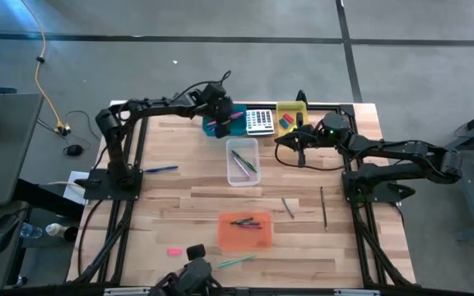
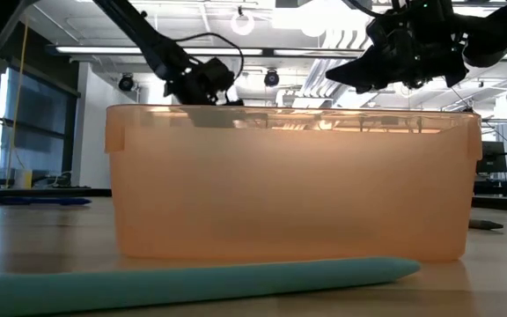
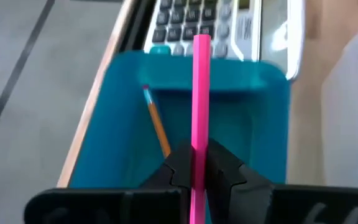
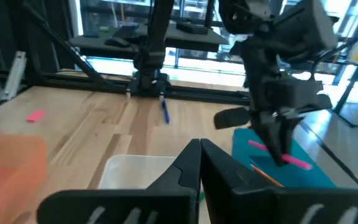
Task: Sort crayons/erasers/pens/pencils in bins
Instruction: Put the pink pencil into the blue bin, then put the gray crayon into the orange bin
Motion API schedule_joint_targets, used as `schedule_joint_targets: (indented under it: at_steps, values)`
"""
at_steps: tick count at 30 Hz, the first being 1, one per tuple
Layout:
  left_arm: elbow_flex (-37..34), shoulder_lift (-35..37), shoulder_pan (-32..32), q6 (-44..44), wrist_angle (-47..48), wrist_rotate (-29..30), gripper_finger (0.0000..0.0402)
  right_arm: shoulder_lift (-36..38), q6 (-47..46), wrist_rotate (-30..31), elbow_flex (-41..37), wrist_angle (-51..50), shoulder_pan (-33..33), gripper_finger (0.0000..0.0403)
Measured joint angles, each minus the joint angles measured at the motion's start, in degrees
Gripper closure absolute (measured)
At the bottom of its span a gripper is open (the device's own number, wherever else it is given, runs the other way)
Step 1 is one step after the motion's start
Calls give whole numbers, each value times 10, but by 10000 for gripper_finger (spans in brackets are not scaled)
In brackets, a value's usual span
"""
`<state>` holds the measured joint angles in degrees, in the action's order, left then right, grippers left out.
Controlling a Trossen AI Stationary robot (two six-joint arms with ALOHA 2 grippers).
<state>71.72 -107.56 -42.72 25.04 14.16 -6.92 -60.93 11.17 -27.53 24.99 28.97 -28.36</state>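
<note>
My left gripper [image 1: 219,123] [image 3: 197,165] hangs over the teal-blue bin [image 3: 253,124] at the table's far edge, shut on a pink pencil [image 3: 199,93]. A tan pencil [image 3: 158,127] lies in that bin. My right gripper [image 1: 298,146] [image 4: 199,152] is shut and holds nothing, hovering near the yellow bin [image 1: 290,107], which holds erasers [image 1: 285,122]. The clear bin [image 1: 243,162] holds pens. The orange bin [image 1: 245,232] holds crayons. On the table lie a blue pen [image 1: 161,169], a pink eraser [image 1: 174,251], a green crayon [image 1: 237,261] and two thin sticks [image 1: 287,207] [image 1: 323,205]. My left gripper pinches the pink pencil between its two fingers around mid-length [image 3: 197,140]. The fingers [image 4: 277,140] come from above, pointing down, and lie across the pencil. The pencil is lifted clear above the teal-blue bin, close to level, with both ends sticking out past the fingers.
A grey-keyed calculator [image 1: 259,121] sits between the teal-blue and yellow bins. In the low view the orange bin [image 2: 293,185] fills the middle, with the green crayon [image 2: 192,282] lying in front of it. Bare wood lies left of the clear bin.
</note>
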Motion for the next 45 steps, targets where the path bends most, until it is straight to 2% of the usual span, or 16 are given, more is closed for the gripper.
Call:
schedule_joint_targets:
  at_steps: [4, 14, 19, 24, 26, 28, 32, 35, 40, 42, 45]
  values:
    - [0, -11, -6, 24, 9, 25, 398, 0, 3, 5, 0, 0, 0, 403]
    - [0, -10, -33, 37, 63, 42, 398, 0, 9, 5, 0, 0, 0, 403]
    - [0, -10, -33, 21, 35, 20, 398, 0, 9, 5, 0, -1, 0, 403]
    - [0, -35, -24, 22, 28, 22, 398, 0, 9, 13, 0, 0, 0, 403]
    - [0, -43, -25, 17, 25, 37, 398, 0, 8, 18, 0, 0, 0, 403]
    - [0, -47, -26, -2, 9, 77, 392, 0, 2, 20, 0, 0, 0, 403]
    - [0, -46, -23, -12, -2, 121, 357, 0, -7, 49, 0, -5, 0, 403]
    - [0, -32, -19, -1, 11, 119, 327, 0, -14, 77, 0, -11, 0, 403]
    - [0, 10, -18, 10, 27, 118, 291, 0, -47, 79, 0, -4, 13, 403]
    - [0, 33, -23, 0, 33, 94, 288, 0, -58, 81, 0, 1, 24, 403]
    - [-15, 72, -32, -24, 36, 18, 304, 1, -76, 119, 0, 3, 51, 403]
